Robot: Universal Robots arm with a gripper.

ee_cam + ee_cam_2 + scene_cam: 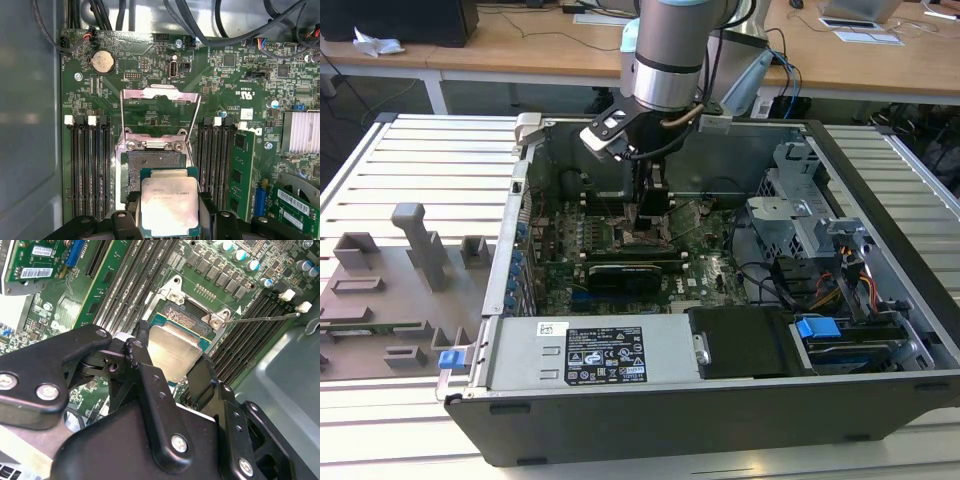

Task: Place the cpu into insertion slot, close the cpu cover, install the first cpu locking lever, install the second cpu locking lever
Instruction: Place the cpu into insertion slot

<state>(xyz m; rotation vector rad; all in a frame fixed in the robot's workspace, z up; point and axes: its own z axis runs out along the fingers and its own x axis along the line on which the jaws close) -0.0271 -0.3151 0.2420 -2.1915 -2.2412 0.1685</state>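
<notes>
I'm on the first step. My gripper (170, 220) is closed on the cpu (169, 200), pinching two opposite edges with the metal top up. In the first wrist view the chip hangs over the near part of the socket (154, 161), and the rest of the contact field lies bare just beyond it (whether a corner already touches, I can't tell). In the second wrist view the cpu (175, 352) looks to be above the socket frame, not down in it, so I judge it not yet seated.

The cpu cover (161, 92) stands swung up on the far side of the socket from my gripper, so no part of it lies over the slot. One thin lever (265, 317) is released and reaches out to one side across the memory slots (250, 335). I can't make out the other one.

Seating the chip, as I judge it, calls for squaring it to the socket edges, levelling it and lowering it straight, with no sliding across the contacts (they look easy to bend).

Memory slots (87, 165) run close on both sides of my fingers (131, 215), leaving little room to spread. In the exterior view the case (720, 415) wall and drive cage (800, 215) stand off to the side of my arm. Cables (107, 15) run well beyond the cover, clear of the socket.
</notes>
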